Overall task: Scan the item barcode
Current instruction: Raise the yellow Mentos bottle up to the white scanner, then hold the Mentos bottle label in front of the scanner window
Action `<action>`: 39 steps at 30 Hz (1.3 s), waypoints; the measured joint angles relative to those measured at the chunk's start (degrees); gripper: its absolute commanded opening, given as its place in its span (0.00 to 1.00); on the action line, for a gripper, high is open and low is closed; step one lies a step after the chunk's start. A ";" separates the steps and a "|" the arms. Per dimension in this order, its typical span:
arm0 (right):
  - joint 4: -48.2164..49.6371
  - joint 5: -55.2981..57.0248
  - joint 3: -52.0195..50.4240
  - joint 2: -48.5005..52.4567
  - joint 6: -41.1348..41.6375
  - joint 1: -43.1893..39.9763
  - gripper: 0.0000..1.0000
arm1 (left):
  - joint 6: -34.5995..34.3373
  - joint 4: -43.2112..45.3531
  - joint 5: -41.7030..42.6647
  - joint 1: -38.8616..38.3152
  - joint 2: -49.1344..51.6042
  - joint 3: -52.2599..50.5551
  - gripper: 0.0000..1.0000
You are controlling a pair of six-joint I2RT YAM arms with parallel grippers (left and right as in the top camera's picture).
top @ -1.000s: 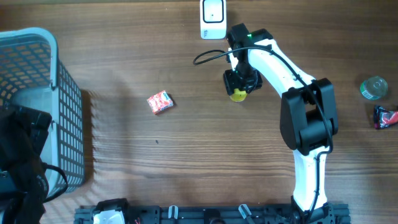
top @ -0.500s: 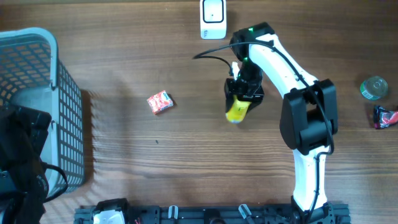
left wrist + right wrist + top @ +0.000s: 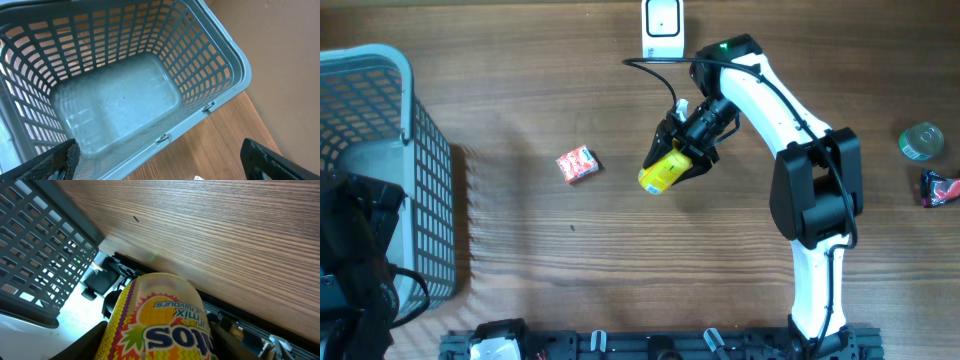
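While the left claw (image 3: 160, 160) hangs wide open above the grey basket (image 3: 420, 150), a red packet (image 3: 577, 164) lies loose on the desk (image 3: 570, 260); right claw (image 3: 677, 158) clamps the yellow sweets tube (image 3: 660, 174) aloft, tilted, likely to turn its barcode toward the white scanner (image 3: 663, 30) nearby.

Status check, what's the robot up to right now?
Right gripper shut on yellow candy bottle, tilted above the table. Left gripper open near the basket. Black cable loops between bottle and white scanner.
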 measured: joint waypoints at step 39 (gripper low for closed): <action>98.90 55.15 0.35 6.95 -10.36 -0.17 0.30 | -2.34 -1.03 -11.43 0.00 0.00 0.00 1.00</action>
